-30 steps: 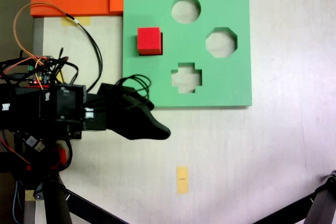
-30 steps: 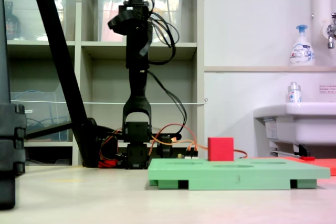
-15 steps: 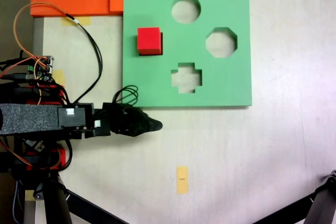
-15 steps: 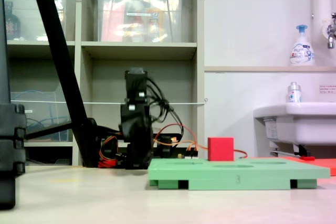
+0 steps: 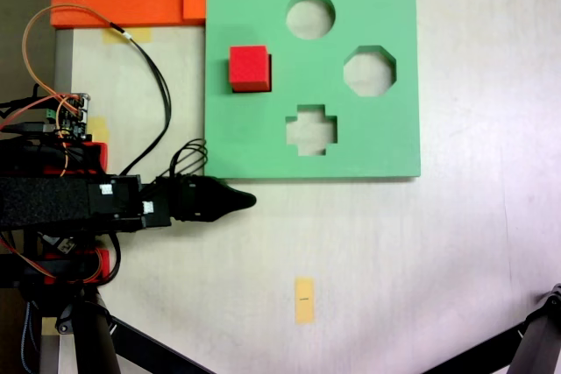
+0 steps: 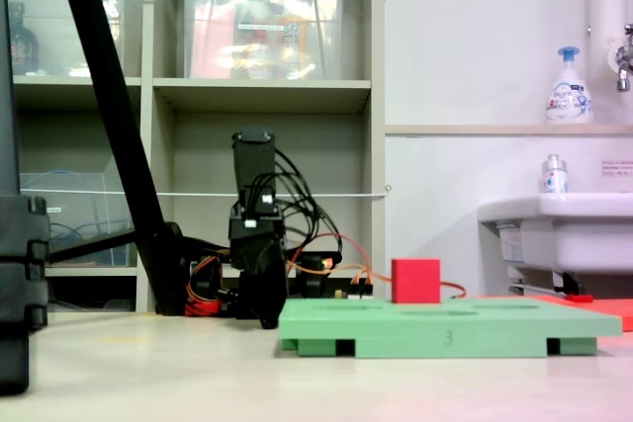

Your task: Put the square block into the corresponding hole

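In a fixed view from above, the arm (image 5: 61, 203) lies along the left side of the table (image 5: 438, 251), stretched toward the right. Its gripper (image 5: 248, 200) ends in a single dark pointed tip just below the lower left corner of the green foam board (image 5: 254, 142), apart from it. Only one tapering shape shows there, with no gap to be seen; in a fixed view from the side the gripper (image 6: 267, 318) hangs nose-down close to the tabletop, just left of the green foam board (image 6: 445, 328), and again the jaws lie one behind the other. Whether they are pressed together or slightly spread cannot be told. Nothing is seen between them, and they touch neither board nor block.

Further right, the square block (image 5: 249, 68) sits on the left part of the board, well apart from the gripper. Its edges run parallel to the board's edges; being a cube, it has no long axis. A thin dark strip along its right side is the uncovered edge of the corresponding hole (image 5: 270, 70). From the side, the square block (image 6: 415, 281) stands upright and level, rising clearly above the board's top face.

To the right of the block lie the cross-shaped cut-out (image 5: 311, 130), the round cut-out (image 5: 310, 15) and an eight-sided cut-out (image 5: 369, 71). A small yellow paper strip (image 5: 303, 299) lies on the table below the board.
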Motion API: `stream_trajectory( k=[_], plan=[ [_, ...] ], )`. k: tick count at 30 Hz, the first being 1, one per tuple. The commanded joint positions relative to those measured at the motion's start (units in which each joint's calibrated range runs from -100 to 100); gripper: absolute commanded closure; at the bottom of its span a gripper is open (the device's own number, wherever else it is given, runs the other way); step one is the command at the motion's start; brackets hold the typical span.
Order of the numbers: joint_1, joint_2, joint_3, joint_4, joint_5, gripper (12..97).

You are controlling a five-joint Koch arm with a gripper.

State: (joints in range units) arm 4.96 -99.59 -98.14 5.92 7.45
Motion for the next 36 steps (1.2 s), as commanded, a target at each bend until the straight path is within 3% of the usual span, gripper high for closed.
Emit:
stream_trajectory(
  k=[1, 10, 14, 36],
  plan=[
    [0.05, -0.41, -1.86, -4.33, -0.39, 60.0],
    [0.2, -0.41, -1.86, -4.33, -0.73, 59.6],
    [0.24, -0.41, -1.86, -4.24, -7.47, 59.7],
    [0.29, -0.41, -1.86, -4.24, -6.54, 62.0]
  ],
)
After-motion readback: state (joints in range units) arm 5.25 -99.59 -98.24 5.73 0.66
